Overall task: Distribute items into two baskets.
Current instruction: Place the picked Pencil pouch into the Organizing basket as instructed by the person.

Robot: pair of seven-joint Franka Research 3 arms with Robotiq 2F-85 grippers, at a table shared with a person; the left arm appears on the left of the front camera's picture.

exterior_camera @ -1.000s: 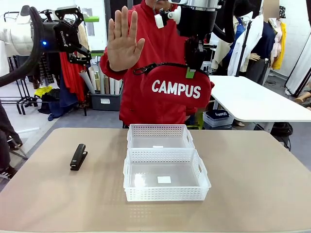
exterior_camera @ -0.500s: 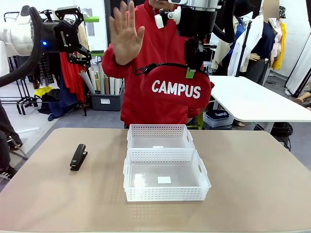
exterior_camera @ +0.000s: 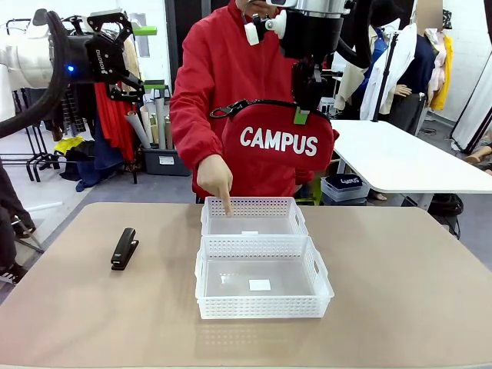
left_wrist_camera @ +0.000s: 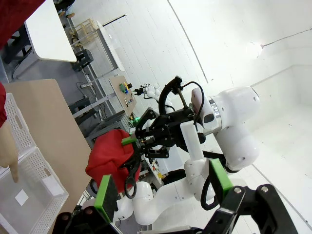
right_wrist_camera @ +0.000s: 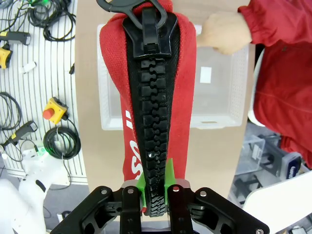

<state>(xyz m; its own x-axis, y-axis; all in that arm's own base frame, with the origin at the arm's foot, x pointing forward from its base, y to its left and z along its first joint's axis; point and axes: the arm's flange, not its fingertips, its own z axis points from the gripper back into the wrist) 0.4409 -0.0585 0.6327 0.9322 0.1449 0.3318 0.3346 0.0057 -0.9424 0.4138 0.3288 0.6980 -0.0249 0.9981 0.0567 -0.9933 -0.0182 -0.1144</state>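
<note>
Pouch (exterior_camera: 280, 138) red, stapler (exterior_camera: 124, 248) blk, baskets (exterior_camera: 261, 306) white lattice

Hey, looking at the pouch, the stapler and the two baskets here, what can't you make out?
Front view: print on the white label in the near basket, too small.
Front view: whether the person's hand touches the far basket; depth is unclear.
Right wrist view: lettering on the pouch in the shut right pincer, turned away round its side.
Left wrist view: part of the near basket, cut off by the bottom edge.

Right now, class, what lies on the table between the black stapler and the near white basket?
Nothing: in the front view, bare tabletop runs from the stapler to the near basket.
</note>
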